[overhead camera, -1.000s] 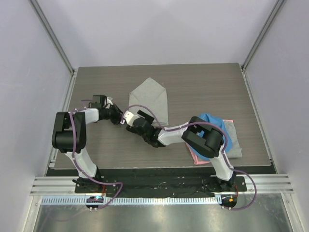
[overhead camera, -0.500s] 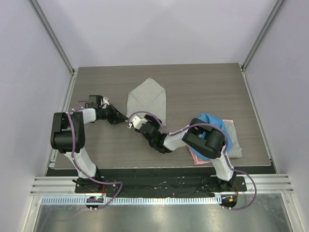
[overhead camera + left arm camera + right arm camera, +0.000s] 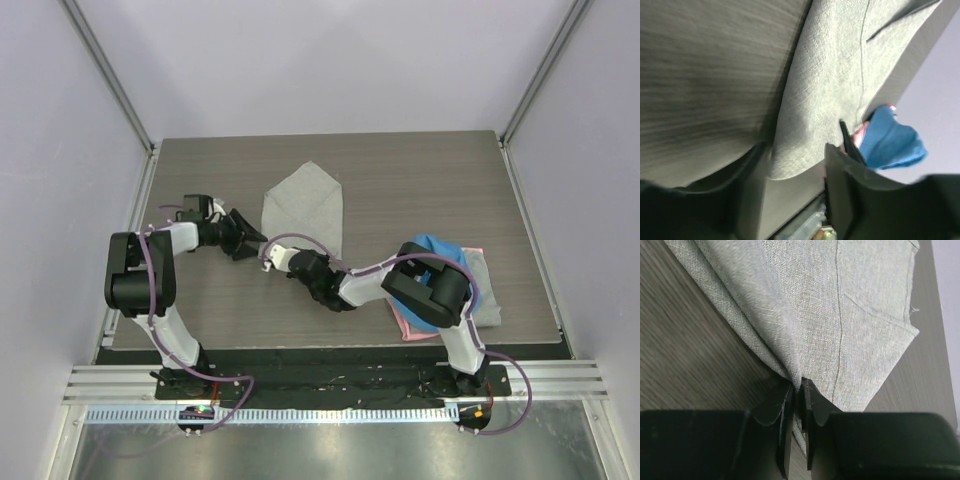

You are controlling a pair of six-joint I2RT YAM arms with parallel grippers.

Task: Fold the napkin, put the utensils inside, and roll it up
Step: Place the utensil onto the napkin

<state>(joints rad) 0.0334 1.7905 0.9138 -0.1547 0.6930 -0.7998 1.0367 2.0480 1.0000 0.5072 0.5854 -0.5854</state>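
Observation:
The napkin (image 3: 305,203) lies folded into a pointed shape at the table's middle, light grey. My right gripper (image 3: 268,257) reaches in from the right and is shut on the middle of the napkin's near edge; in the right wrist view the cloth (image 3: 840,305) bunches into the pinched jaws (image 3: 797,390). My left gripper (image 3: 254,238) sits just left of the near left corner with its jaws apart. In the left wrist view the napkin's rounded corner (image 3: 795,160) lies loose between the spread fingers (image 3: 840,175). The utensils are out of view.
A blue cloth (image 3: 440,262) lies on a pink cloth (image 3: 405,325) and a grey one (image 3: 487,295) at the right near side, under the right arm's elbow. The blue cloth (image 3: 890,140) also shows in the left wrist view. Side rails border the table.
The left gripper has opened and let go of the napkin's corner. The right gripper has slid right to the middle of the near edge and closed on the cloth.

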